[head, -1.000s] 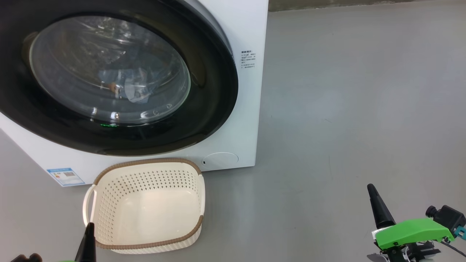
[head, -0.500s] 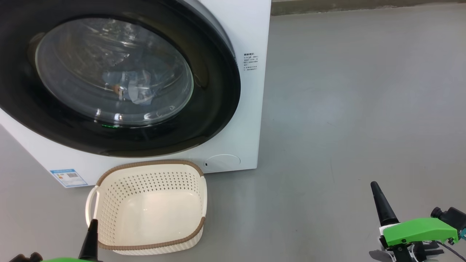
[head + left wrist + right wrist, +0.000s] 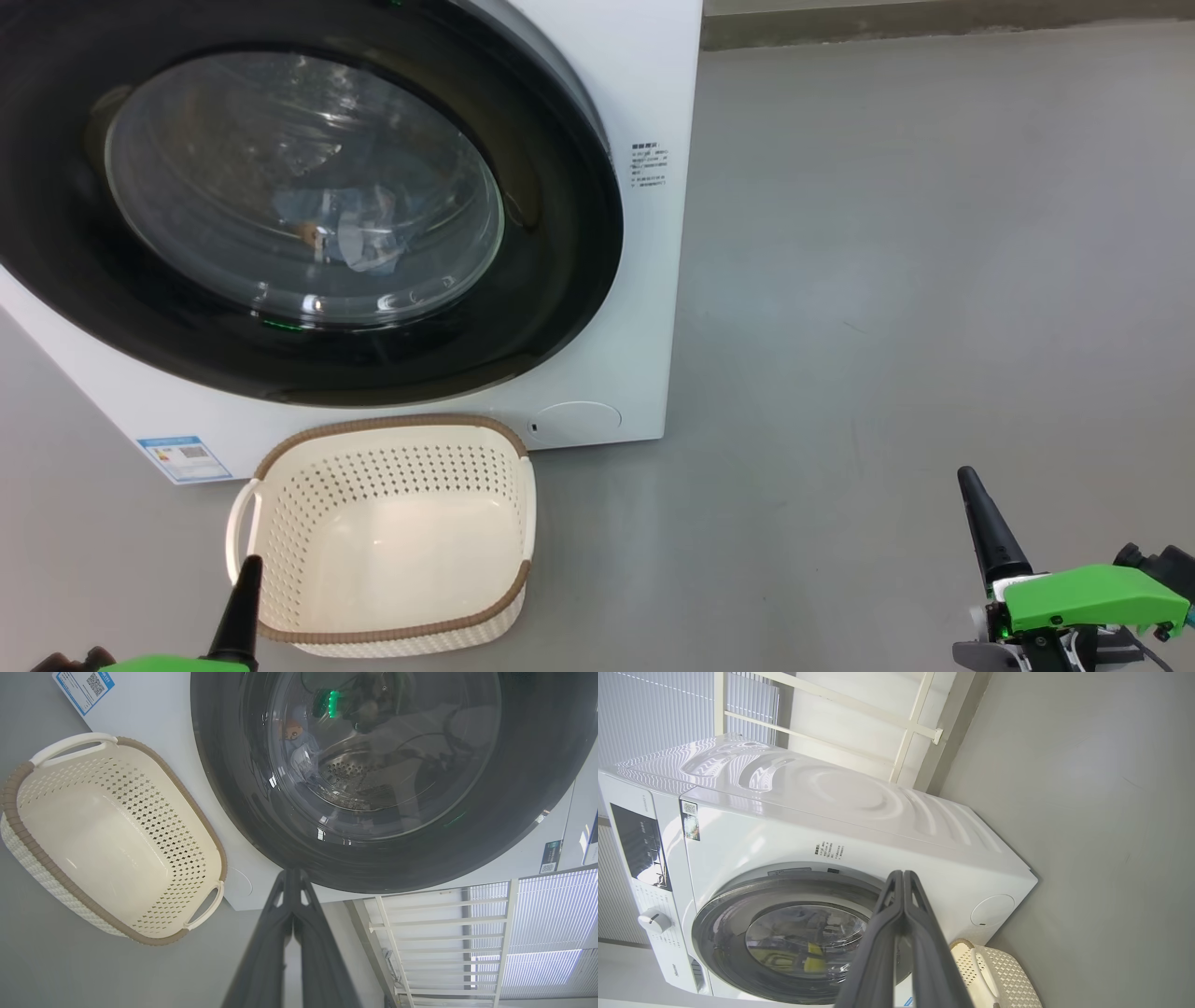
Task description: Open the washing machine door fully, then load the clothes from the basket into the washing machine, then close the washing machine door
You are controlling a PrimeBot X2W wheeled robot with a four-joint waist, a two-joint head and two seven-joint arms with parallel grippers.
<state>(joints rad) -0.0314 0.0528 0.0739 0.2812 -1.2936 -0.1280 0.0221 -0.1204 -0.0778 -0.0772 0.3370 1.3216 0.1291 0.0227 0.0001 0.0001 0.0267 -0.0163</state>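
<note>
The white washing machine (image 3: 644, 280) stands with its washing machine door (image 3: 551, 280) closed flush against its front. Through the glass bowl I see the light-blue clothes (image 3: 359, 233) lying inside the drum, also the clothes (image 3: 299, 749) in the left wrist view. The cream basket (image 3: 509, 467) sits on the floor in front of the machine with nothing in it. My left gripper (image 3: 247, 574) hangs shut over the basket's near left rim. Far to the right, over bare floor, my right gripper (image 3: 969, 485) is shut and holds nothing. Its fingers (image 3: 903, 891) point at the machine.
Grey floor (image 3: 915, 280) stretches wide to the right of the machine. A wall base (image 3: 934, 19) runs along the back. A white railing (image 3: 467, 933) and window blinds stand beside the machine. A blue label (image 3: 182, 455) marks the machine's lower front.
The whole head view has shifted a little down and right, so the camera moved. Both grippers keep their places low in the view and stay shut.
</note>
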